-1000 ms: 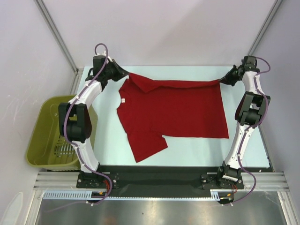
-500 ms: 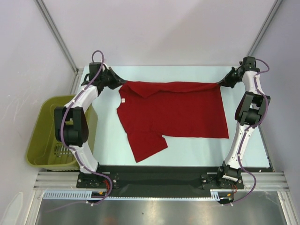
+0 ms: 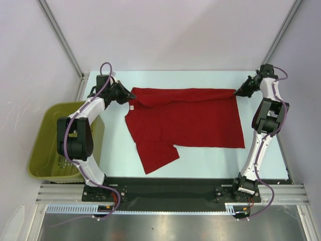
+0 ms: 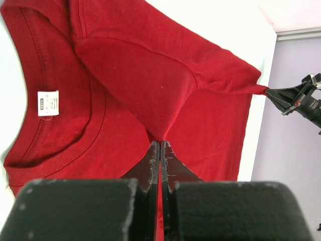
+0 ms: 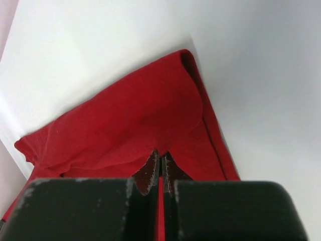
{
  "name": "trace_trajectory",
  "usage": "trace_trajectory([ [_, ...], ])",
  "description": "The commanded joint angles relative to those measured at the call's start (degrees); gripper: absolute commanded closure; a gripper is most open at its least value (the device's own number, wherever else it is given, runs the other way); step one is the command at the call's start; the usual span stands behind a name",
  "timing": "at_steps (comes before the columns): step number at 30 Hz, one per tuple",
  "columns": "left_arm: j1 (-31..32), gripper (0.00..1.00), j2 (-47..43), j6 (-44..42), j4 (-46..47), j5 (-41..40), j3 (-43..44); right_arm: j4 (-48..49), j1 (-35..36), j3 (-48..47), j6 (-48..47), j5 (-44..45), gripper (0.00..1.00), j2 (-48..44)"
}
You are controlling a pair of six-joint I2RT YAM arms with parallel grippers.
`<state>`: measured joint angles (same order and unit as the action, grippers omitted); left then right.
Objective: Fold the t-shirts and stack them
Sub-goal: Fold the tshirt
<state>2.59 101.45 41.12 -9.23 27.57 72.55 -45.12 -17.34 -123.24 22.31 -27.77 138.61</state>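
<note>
I'm holding the far edge of the red t-shirt [image 3: 190, 118] taut for a straight fold, left jaws clamped shut at the shoulder, right jaws at the hem corner, the rest flat on the tabletop [image 3: 210, 155].

Robotics laboratory cell. Evidence: plain white panel walls [image 3: 175, 30], silver aluminium extrusion rail [image 3: 57, 193], pale table [image 3: 210, 160], white left robot arm [image 3: 89, 106], white right robot arm [image 3: 256, 150].
</note>
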Motion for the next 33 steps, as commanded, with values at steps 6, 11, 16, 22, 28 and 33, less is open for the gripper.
trace_trajectory([
  [6,-0.13,1.00,-2.13,0.98,2.82,2.22,-2.15,-0.40,-0.41,-2.27,-1.30,-0.09,1.00,0.44],
  [11,-0.22,1.00,-2.57,0.36,2.29,1.70,-1.98,-0.84,-0.41,-2.27,-1.91,0.35,1.00,0.79],
  [16,-0.13,1.00,-1.08,0.89,2.29,3.01,-1.89,-3.56,-0.32,-1.30,-2.70,3.68,0.96,0.79],
  [22,-0.22,1.00,-0.64,0.45,2.38,3.10,-2.15,-2.43,-0.06,3.27,-3.06,5.36,0.97,-0.97],
  [28,-0.22,0.99,-1.60,-0.25,1.41,2.49,-2.07,-3.13,0.20,3.53,-3.41,6.85,1.00,-1.49],
  [33,-0.22,1.00,-1.08,0.27,1.67,3.28,-1.63,-4.27,0.38,3.36,-4.55,8.52,0.94,-1.15],
])
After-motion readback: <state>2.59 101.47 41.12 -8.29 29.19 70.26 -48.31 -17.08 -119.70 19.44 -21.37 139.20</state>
